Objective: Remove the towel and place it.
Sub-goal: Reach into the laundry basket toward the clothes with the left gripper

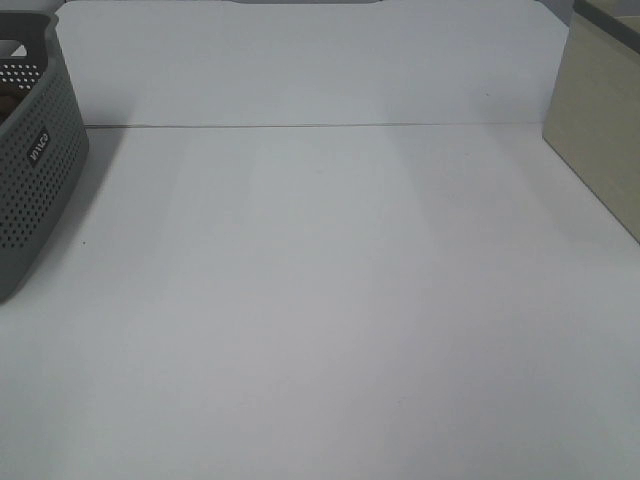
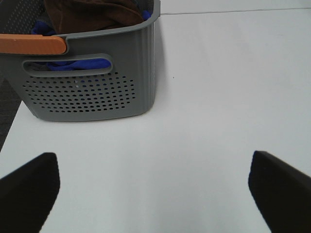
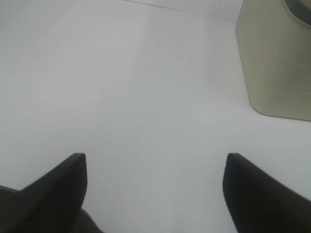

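The dark brown towel (image 2: pixel 92 13) lies bunched inside the grey perforated basket (image 2: pixel 97 92), on top of something blue (image 2: pixel 73 64). In the exterior high view only the basket's corner (image 1: pixel 35 170) shows at the far left edge, with a sliver of brown inside. My left gripper (image 2: pixel 153 189) hovers over the white table a short way in front of the basket, its jaws wide apart with nothing between them. Over bare table, my right gripper (image 3: pixel 155 189) also stands open and holds nothing. Neither gripper shows in the exterior high view.
An orange handle (image 2: pixel 31 44) sits on the basket's rim. A beige box (image 1: pixel 600 130) stands at the far right of the table, also seen as the beige box (image 3: pixel 277 63) in the right wrist view. A white wall backs the white table (image 1: pixel 320 300).
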{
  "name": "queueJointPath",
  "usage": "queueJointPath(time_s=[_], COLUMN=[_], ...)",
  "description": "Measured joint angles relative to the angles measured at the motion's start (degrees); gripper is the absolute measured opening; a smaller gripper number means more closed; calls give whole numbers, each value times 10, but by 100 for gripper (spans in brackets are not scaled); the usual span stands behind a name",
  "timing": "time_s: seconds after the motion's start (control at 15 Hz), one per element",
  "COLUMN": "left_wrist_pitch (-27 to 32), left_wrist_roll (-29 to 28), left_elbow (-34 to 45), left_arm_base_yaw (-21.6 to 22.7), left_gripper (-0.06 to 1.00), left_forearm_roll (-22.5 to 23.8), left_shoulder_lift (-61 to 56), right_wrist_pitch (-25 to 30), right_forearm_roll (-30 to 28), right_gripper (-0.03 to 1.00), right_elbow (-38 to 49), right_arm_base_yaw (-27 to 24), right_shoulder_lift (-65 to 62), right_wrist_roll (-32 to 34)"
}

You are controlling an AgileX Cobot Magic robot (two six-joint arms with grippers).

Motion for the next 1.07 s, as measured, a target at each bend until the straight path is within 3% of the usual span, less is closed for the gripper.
queueJointPath(time_s=[0.27, 0.4, 0.53, 0.73, 0.8, 1.07], left_wrist_pitch=[39, 81, 87, 87, 89, 91], left_wrist_roll=[58, 130, 185, 324, 400, 516], left_elbow=[-54, -123, -181, -292, -347, -535], left_arm_base_yaw=[0, 0, 0, 0, 0, 1], left_gripper=[99, 99, 99, 99, 99, 99], left_forearm_roll=[-2, -6, -1, 62, 92, 132], left_shoulder_lift=[65, 168, 249, 424, 515, 783], right_wrist_pitch=[0, 0, 0, 0, 0, 0], right_forearm_roll=[0, 0, 0, 0, 0, 0], right_gripper=[75, 75, 75, 75, 75, 75], right_elbow=[0, 0, 0, 0, 0, 0], right_arm_base_yaw=[0, 0, 0, 0, 0, 0], right_shoulder_lift=[0, 0, 0, 0, 0, 0], right_wrist_roll=[0, 0, 0, 0, 0, 0])
